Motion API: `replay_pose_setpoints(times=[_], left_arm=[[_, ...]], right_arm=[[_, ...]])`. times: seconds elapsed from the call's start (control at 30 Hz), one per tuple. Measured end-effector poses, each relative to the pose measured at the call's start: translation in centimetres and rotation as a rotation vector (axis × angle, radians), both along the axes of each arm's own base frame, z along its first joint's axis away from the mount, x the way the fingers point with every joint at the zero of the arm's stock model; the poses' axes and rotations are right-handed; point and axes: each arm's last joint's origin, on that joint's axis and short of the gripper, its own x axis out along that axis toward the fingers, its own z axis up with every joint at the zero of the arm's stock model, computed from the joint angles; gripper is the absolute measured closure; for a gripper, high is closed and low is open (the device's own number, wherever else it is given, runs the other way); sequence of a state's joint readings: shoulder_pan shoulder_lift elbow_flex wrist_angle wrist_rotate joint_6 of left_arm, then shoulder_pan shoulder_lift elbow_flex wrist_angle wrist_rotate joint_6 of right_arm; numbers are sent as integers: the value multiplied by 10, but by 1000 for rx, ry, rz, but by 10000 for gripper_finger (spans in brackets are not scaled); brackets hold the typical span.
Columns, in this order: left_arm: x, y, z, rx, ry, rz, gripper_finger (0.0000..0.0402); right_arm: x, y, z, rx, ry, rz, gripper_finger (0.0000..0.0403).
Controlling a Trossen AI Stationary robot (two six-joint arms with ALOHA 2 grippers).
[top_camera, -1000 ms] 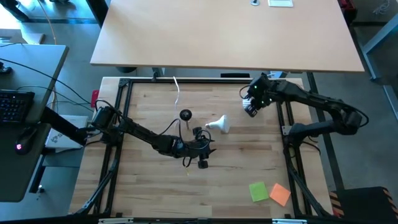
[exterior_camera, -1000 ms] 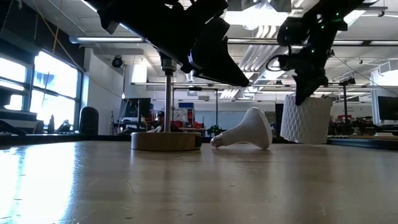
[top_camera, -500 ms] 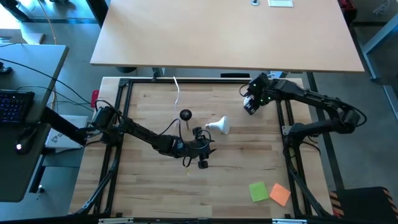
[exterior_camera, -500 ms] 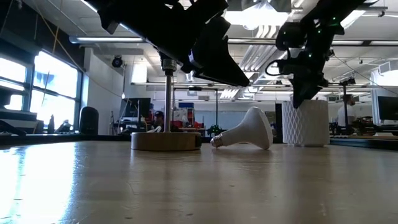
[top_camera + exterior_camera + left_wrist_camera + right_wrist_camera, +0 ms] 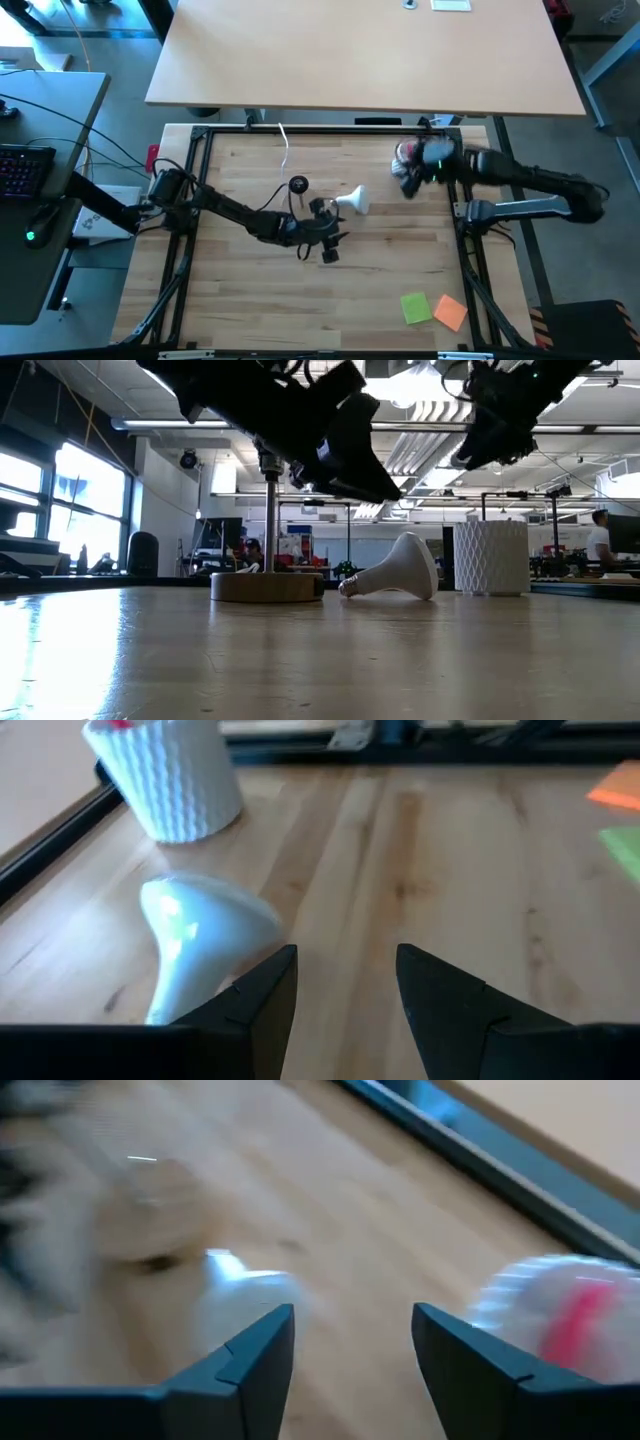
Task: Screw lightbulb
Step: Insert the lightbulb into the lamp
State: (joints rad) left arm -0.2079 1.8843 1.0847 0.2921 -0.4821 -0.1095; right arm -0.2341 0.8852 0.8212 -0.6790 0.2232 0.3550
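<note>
The white lightbulb (image 5: 350,201) lies on its side on the wooden table, globe head toward the right; it also shows as the bulb (image 5: 395,575). Left of it stands the round wooden lamp base (image 5: 298,184) with its socket post (image 5: 270,510). My left gripper (image 5: 345,990) hovers open just beside the bulb's (image 5: 195,935) narrow end, on its near side, touching nothing. My right gripper (image 5: 353,1350) is open and raised (image 5: 470,458) above the white ribbed cup (image 5: 490,557), which stands on its base.
The cup with pink items (image 5: 405,154) stands at the far right by the black frame rail (image 5: 462,200). Green (image 5: 416,307) and orange (image 5: 451,312) sticky notes lie near the front right. A white cable (image 5: 285,150) runs from the lamp base toward the far edge.
My right gripper has set the white cup down on the table, opened and let it go, then risen clear above it. The cup now stands on its own. The bulb and lamp base have not moved.
</note>
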Motion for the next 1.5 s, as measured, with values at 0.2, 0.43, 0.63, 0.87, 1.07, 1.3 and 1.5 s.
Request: replay_pose_setpoints(times=[0.2,0.43,0.63,0.87,1.07,1.3,1.5], left_arm=[[1,22,-4,13,57,18,208],[3,59,-8,-13,104,54,153],[4,90,-13,-71,116,40,145],[7,109,-35,-26,175,95,144],[8,114,-36,24,165,142,144],[6,102,-25,100,183,155,144],[10,70,41,239,59,134,144]], right_arm=[[12,63,-44,14,-117,103,212],[12,101,-75,61,-129,89,215],[17,110,-88,66,-76,93,215],[21,111,-91,45,-76,81,215],[21,111,-91,44,-78,82,215],[21,111,-91,45,-78,82,215],[21,111,-91,45,-78,82,215]])
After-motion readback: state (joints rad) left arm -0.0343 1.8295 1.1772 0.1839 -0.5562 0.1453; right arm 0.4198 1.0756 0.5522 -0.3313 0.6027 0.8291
